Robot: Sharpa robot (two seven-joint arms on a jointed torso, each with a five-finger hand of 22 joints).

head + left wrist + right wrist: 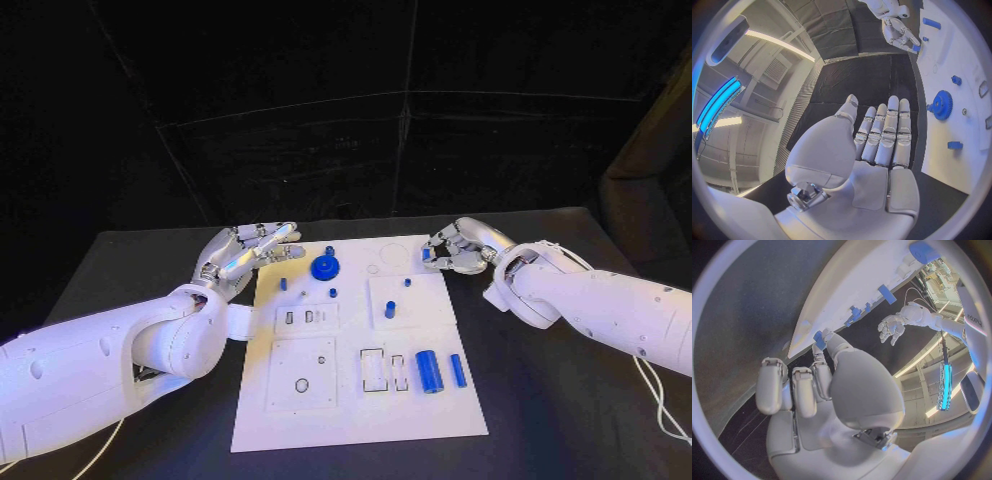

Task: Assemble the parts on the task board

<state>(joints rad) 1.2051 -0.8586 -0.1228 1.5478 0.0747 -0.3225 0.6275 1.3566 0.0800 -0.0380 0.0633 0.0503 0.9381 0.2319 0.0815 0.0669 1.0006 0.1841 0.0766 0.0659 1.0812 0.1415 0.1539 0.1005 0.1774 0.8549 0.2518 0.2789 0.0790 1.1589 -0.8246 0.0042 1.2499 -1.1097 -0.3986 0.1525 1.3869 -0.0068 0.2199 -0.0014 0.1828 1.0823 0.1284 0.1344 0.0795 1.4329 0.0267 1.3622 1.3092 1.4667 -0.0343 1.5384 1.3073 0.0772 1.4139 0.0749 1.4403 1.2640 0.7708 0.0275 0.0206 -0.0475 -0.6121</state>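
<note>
Both hands sit at the task board's (361, 400) far corners: my left hand (245, 250) flat and empty beside the blue gear (325, 267), my right hand (459, 248) pinching a small blue part (819, 339).

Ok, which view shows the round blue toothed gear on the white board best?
The left wrist view: the round blue toothed gear shows its teeth and hub clearly. The head view shows it small, near the board's far edge. In the right wrist view I cannot pick it out.

Head camera above the task board (361, 400); wrist cameras close behind each hand, sharing it
</note>
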